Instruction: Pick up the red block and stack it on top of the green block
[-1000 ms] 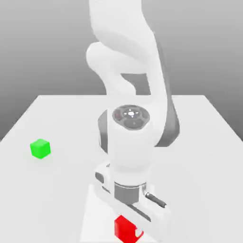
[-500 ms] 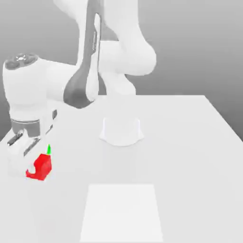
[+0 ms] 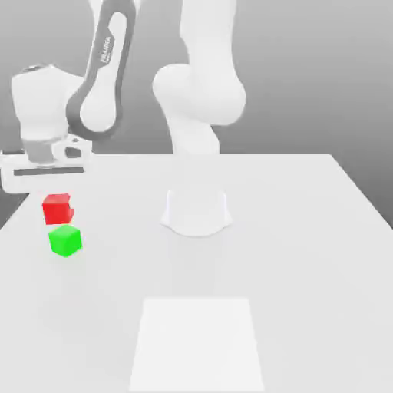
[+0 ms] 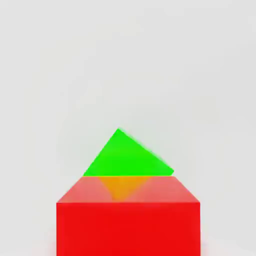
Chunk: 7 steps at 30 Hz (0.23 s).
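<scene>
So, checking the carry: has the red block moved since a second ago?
Yes. The red block went from just in front of the green block to just above it.

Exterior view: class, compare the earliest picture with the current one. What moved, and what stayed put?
The claw, shut on the red block, carried it from the near edge of the table across to the exterior view's left; it now hangs just above the green block. The green block and table stayed put.

A: Where does the exterior view look from?
B: Raised, facing the arm across the table (image 3: 307, 253).
A: And the hand view?
B: Straight down, close above the red block (image 4: 128, 220) and green block (image 4: 127, 156); both views share these.
</scene>
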{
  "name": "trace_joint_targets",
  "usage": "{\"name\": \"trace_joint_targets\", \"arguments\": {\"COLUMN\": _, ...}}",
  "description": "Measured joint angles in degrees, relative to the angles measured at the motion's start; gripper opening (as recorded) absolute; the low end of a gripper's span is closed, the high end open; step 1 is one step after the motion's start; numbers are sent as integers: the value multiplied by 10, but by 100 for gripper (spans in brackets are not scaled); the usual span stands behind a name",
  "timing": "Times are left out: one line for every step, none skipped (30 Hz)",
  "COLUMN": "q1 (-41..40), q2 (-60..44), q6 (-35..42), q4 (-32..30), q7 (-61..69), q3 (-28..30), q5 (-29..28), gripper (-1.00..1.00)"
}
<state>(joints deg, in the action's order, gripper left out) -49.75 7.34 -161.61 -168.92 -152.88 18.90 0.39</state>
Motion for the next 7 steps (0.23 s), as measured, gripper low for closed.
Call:
{"name": "trace_joint_targets", "arguments": {"q1": 4, "q2": -13, "q6": -12, "q4": 0, "q7": 8, "q3": 1, "q5": 12, "gripper": -100}}
{"name": "trace_joint_targets", "arguments": {"q1": 7, "q2": -25, "q6": -23, "q4": 1, "q7": 14, "q3": 2, "q5": 21, "gripper": -100}}
{"name": "trace_joint_targets", "arguments": {"q1": 9, "q2": -38, "q6": -35, "q4": 1, "q7": 19, "q3": 2, "q5": 29, "gripper": -100}}
{"name": "trace_joint_targets", "arguments": {"q1": 10, "q2": -50, "q6": -46, "q4": 2, "q7": 22, "q3": 1, "q5": 33, "gripper": -100}}
{"name": "trace_joint_targets", "arguments": {"q1": 10, "q2": -62, "q6": -58, "q4": 2, "q7": 22, "q3": 1, "q5": 33, "gripper": -100}}
{"name": "trace_joint_targets", "arguments": {"q1": 11, "q2": -73, "q6": -70, "q4": 3, "q7": 18, "q3": 3, "q5": 27, "gripper": -100}}
{"name": "trace_joint_targets", "arguments": {"q1": 15, "q2": -79, "q6": -76, "q4": 3, "q7": 15, "q3": 4, "q5": 23, "gripper": 100}}
